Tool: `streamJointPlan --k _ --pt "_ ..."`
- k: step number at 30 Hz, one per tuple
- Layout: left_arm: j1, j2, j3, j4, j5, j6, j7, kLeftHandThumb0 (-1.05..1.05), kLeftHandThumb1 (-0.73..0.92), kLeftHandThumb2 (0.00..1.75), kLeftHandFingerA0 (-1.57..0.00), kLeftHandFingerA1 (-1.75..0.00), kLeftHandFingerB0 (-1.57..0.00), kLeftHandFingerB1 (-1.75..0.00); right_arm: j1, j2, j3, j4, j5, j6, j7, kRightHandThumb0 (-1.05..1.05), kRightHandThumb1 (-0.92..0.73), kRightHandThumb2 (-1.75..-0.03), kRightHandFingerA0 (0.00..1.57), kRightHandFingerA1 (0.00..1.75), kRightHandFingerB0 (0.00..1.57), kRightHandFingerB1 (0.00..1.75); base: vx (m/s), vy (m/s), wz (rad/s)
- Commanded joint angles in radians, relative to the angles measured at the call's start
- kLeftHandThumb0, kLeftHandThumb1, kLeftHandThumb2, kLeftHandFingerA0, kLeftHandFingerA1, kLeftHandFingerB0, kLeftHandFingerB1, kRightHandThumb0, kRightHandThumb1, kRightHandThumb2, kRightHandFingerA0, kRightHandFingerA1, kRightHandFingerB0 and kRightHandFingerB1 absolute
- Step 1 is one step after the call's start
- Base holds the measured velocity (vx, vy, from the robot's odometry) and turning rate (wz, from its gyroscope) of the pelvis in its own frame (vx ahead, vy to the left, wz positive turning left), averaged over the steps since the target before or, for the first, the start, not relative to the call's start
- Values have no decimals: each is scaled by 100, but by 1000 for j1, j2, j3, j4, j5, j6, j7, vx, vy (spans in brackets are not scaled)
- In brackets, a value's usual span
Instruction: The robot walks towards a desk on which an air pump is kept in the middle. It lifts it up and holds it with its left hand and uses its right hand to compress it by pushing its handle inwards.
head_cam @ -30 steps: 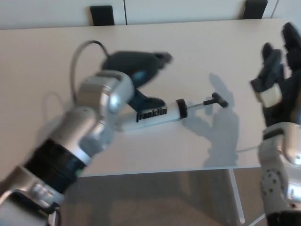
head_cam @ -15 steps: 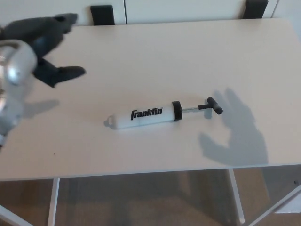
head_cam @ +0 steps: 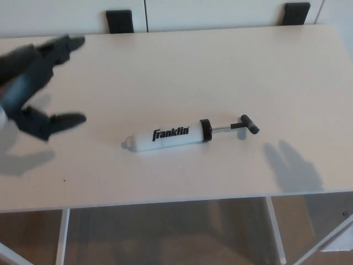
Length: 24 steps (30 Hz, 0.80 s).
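A white air pump (head_cam: pixel 168 136) with black "Franklin" lettering lies flat in the middle of the pale desk (head_cam: pixel 182 66). Its black collar and thin rod lead right to a black T-handle (head_cam: pixel 249 125), pulled partly out. My left hand (head_cam: pixel 34 85) hovers open over the desk's left edge, fingers spread, well left of the pump and holding nothing. It is blurred by motion. My right hand does not show; only its shadow (head_cam: pixel 292 168) falls on the desk to the right of the handle.
Two small black brackets show at the desk's far edge against a white wall. The desk's near edge runs across the lower picture, with white legs (head_cam: pixel 62 237) and brown floor below.
My left hand has swung away from the pump to the far left and risen slightly. My right hand has left the picture, its shadow sliding down and right. The pump lies where it was.
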Motion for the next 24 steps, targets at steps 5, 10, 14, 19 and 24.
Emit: streamJointPlan --k 5,10,14,19,24 --pt "909 -237 926 -430 -1743 -66 -895 -44 55 57 -44 -38 -65 -41 575 92 -234 -169 374 -306 461 -93 -72 -108 11 44 7 32 0 0 0" --pt "1004 -138 1087 -235 -1879 283 -1102 -38 66 60 -46 -58 -68 -54 616 124 -243 -92 385 -345 512 -88 -72 -108 9 43 6 33 0 0 0" --pt "1018 -103 1055 -191 -1894 292 -1102 -51 70 61 -54 -53 -69 -53 629 141 -213 -58 368 -358 517 -89 -91 -69 20 32 12 24 0 0 0" --pt "1261 75 954 -135 -1707 52 -1102 -49 53 56 -61 -53 -71 -48 658 155 -145 113 273 -401 560 -90 -89 -68 22 40 14 26 0 0 0" --pt "1297 62 946 -43 -1655 6 -1102 -48 53 56 -71 -50 -79 -48 660 154 -157 320 260 -416 627 -85 -71 -107 19 52 9 42 0 0 0"
